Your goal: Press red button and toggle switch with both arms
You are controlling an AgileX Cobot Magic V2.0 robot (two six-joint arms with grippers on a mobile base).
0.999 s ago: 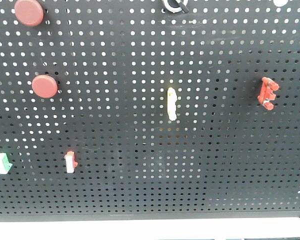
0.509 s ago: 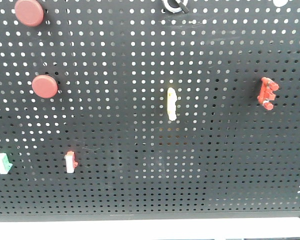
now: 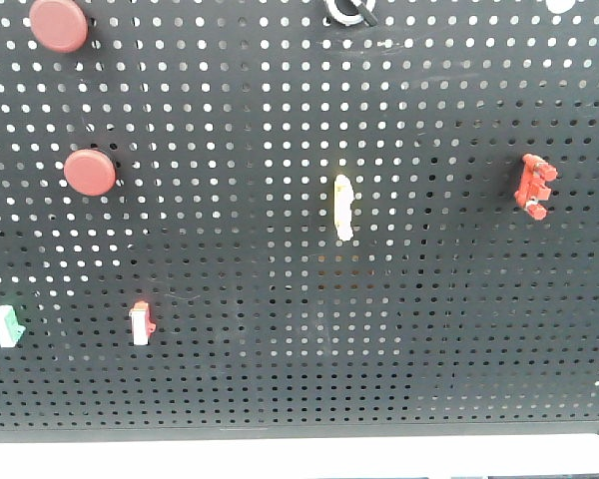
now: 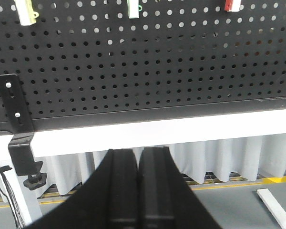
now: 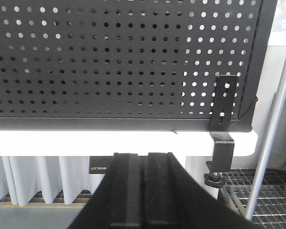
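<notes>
The switch (image 3: 349, 10) is cut off by the frame's top edge.

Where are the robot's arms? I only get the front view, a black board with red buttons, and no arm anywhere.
Observer: Both are low, below the pegboard. The left fingers are pressed together, holding nothing.
Operator: And the other arm?
Observer: The right fingers are closed and empty too, under the white ledge at the board's bottom edge.
Operator: What holds the board on that ledge?
Observer: A black bracket with a clamp knob beneath shows in the right wrist view, and a second bracket shows in the left wrist view.
</notes>
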